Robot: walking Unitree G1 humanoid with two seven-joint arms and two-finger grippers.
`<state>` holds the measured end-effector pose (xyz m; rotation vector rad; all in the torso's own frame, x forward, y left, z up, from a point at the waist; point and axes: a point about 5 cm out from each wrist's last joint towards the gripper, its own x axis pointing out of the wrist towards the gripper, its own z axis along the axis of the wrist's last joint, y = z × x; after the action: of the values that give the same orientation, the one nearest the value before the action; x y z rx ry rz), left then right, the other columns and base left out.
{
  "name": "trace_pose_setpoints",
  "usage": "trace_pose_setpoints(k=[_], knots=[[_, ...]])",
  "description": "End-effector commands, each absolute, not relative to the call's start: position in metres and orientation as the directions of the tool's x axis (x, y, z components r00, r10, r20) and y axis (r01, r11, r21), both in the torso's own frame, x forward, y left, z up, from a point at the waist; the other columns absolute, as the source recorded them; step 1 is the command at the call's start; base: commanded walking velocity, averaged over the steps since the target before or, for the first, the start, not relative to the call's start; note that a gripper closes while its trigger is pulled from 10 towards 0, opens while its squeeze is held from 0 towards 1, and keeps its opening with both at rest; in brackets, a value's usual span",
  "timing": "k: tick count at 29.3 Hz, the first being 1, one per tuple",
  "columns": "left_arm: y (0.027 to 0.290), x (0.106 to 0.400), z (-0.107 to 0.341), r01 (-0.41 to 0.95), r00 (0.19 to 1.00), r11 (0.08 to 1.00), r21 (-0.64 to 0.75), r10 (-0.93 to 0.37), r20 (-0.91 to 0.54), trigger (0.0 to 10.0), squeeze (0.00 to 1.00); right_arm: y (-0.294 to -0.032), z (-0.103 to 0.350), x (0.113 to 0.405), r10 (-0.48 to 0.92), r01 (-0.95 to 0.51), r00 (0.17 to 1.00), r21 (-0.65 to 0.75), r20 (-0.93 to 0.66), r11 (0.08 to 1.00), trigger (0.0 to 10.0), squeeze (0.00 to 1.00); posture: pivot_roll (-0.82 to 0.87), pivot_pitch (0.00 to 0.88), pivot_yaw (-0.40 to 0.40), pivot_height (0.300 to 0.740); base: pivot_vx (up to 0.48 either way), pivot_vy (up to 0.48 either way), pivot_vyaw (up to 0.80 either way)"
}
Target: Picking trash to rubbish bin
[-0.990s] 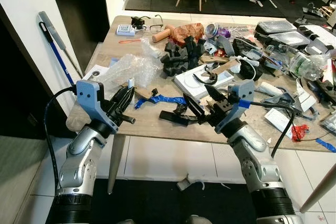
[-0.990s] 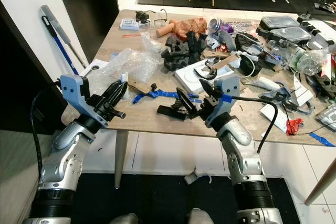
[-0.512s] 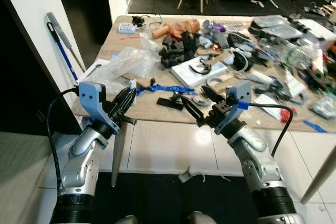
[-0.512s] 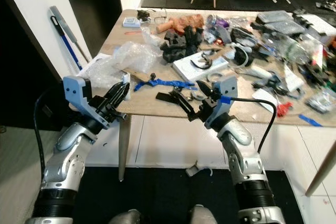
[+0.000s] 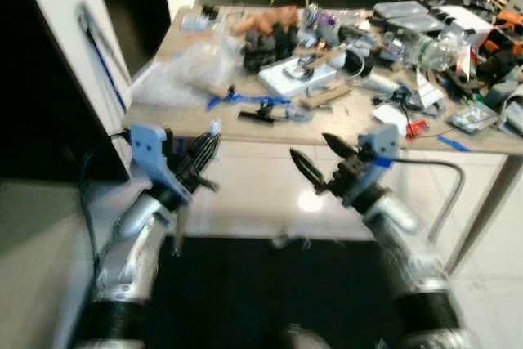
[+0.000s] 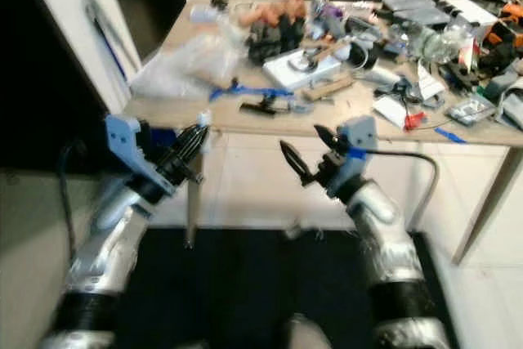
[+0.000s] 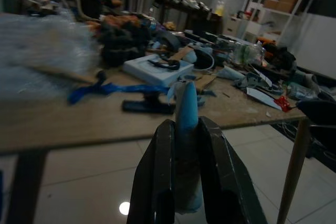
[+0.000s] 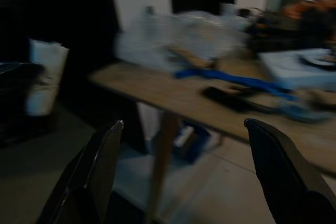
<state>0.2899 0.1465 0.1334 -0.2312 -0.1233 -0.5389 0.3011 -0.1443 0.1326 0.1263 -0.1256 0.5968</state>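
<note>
our left hand (image 7: 181,182) clamps a scrap (image 7: 186,124), right hand (image 5: 320,161) gapes empty by the counter (image 5: 343,124); a jolt could shake the scrap loose.

1. Table (image 5: 245,124): light wood-grain top.
2. Left gripper (image 7: 181,182): black fingers clamped on a pale blue-white rolled scrap (image 7: 186,108); blue wrist housing.
3. Right gripper (image 5: 319,157): black fingers spread; blue housing, silver arm.
4. Strip (image 5: 237,97) on the table's near left: bright blue.
5. Bubble wrap (image 5: 184,71), far left: clear, whitish.
6. Floor tiles (image 5: 270,202): glossy white; mat (image 5: 261,292) near the robot: black.
</note>
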Motion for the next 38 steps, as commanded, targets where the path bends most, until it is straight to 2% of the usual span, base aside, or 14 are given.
trace_pose_setpoints(k=[1, 12, 21, 26, 27, 31, 33, 35, 38], knots=[[0.147, 0.290, 0.132, 0.525, 0.850, 0.830, -0.189, -0.499, 0.171, 10.0, 0.00, -0.145, 0.132, 0.301, 0.555, -0.568, 0.820, 0.073, 0.140, 0.820, 10.0, 0.00, -0.01, 0.000, -0.002, 0.740, -0.345, 0.000, 0.00], [0.146, 0.290, 0.132, 0.524, 0.850, 0.829, -0.194, -0.497, 0.172, 10.0, 0.00, -0.144, 0.132, 0.303, 0.556, -0.567, 0.822, 0.084, 0.123, 0.819, 10.0, 0.00, 0.00, 0.000, -0.002, 0.740, -0.315, 0.000, 0.00], [0.146, 0.290, 0.132, 0.533, 0.845, 0.825, -0.187, -0.508, 0.169, 10.0, 0.00, -0.141, 0.132, 0.301, 0.564, -0.573, 0.818, 0.079, 0.111, 0.816, 10.0, 0.00, 0.00, 0.000, -0.002, 0.740, 0.000, 0.000, -0.80], [0.145, 0.284, 0.130, 0.635, 0.771, 0.772, 0.015, -0.635, 0.054, 10.0, 0.00, -0.139, 0.134, 0.297, 0.628, -0.632, 0.775, 0.082, 0.074, 0.771, 10.0, 0.00, -0.01, 0.000, -0.003, 0.740, 0.000, 0.000, -0.80], [0.145, 0.284, 0.130, 0.635, 0.771, 0.772, 0.015, -0.635, 0.054, 10.0, 0.00, -0.139, 0.134, 0.297, 0.628, -0.632, 0.775, 0.082, 0.074, 0.771, 10.0, 0.00, -0.01, 0.000, -0.003, 0.740, 0.000, 0.000, -0.80], [0.150, 0.274, 0.124, 0.725, 0.683, 0.661, 0.194, -0.726, -0.082, 10.0, 0.00, -0.141, 0.137, 0.293, 0.709, -0.709, 0.705, 0.078, 0.038, 0.701, 10.0, 0.00, 0.00, 0.000, -0.005, 0.740, 0.000, 0.000, -0.80], [0.155, 0.273, 0.122, 0.731, 0.676, 0.637, 0.247, -0.726, -0.126, 10.0, 0.00, -0.144, 0.137, 0.291, 0.726, -0.726, 0.687, 0.072, 0.023, 0.684, 10.0, 0.00, 0.00, 0.000, -0.005, 0.740, 0.000, 0.000, -0.80], [0.167, 0.275, 0.121, 0.719, 0.682, 0.587, 0.372, -0.700, -0.211, 10.0, 0.00, -0.151, 0.137, 0.288, 0.761, -0.759, 0.648, 0.058, -0.025, 0.648, 10.0, 0.00, 0.00, 0.000, -0.005, 0.740, 0.000, 0.000, -0.80], [0.171, 0.276, 0.123, 0.709, 0.686, 0.551, 0.440, -0.684, -0.250, 10.0, 0.00, -0.156, 0.135, 0.284, 0.785, -0.783, 0.615, 0.055, -0.075, 0.619, 10.0, 0.00, 0.00, 0.000, -0.005, 0.740, 0.000, 0.000, -0.80]])
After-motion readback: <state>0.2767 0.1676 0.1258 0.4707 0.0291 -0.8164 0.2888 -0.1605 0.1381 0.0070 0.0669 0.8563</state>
